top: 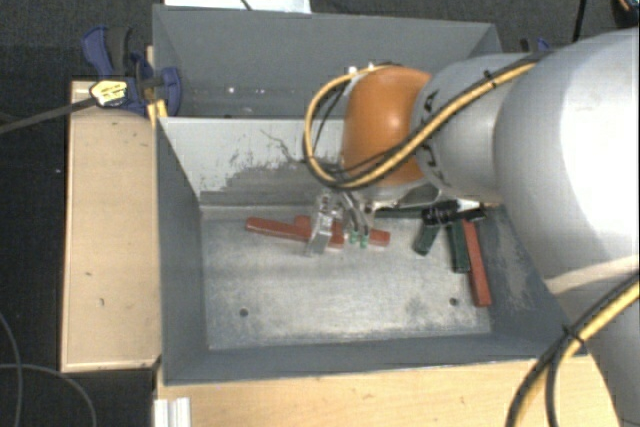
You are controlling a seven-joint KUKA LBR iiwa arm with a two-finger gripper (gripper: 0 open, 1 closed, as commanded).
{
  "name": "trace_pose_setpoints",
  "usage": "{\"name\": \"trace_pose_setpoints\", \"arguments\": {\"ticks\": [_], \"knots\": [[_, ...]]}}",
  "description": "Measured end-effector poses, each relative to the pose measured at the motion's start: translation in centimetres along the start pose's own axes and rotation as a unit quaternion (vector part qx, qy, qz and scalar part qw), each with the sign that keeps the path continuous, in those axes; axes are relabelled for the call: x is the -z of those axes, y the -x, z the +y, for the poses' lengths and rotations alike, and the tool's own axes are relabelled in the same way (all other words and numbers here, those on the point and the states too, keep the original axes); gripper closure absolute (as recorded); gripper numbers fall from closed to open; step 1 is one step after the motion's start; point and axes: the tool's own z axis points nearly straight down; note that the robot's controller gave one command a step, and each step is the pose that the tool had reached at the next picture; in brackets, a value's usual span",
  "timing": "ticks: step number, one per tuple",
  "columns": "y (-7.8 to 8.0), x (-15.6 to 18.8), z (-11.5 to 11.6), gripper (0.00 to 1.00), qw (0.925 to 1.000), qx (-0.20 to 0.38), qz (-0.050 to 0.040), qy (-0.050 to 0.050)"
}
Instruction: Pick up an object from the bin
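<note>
Gripper (337,233) is low in the grey bin (330,305), near the back wall and about the middle of the floor. It is right over a long red-brown bar (275,228) that lies flat. The left end of the bar shows free on the floor, and the other end shows just past the gripper. Whether the gripper is open or closed on the bar, I cannot tell from this view. Just beside it on the right lies a small green piece (380,239). Further right there is a small heap of dark pieces (458,247) and a second red-brown stick (479,273).

In my judgement the step in hand is the grasp. To do it well, the gripper should sit across the narrow side of the bar, close only on the bar and not on the green piece, and then lift straight up.
</note>
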Motion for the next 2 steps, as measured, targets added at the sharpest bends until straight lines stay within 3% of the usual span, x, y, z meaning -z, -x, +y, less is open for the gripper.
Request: {"name": "trace_pose_setpoints", "arguments": {"ticks": [1,2], "knots": [[-0.2,-0.3,-0.1,0.00,1.0000,-0.001,0.0025,-0.001],[0.1,-0.3,1.1,0.00,1.0000,0.008,0.0019,-0.001]]}}
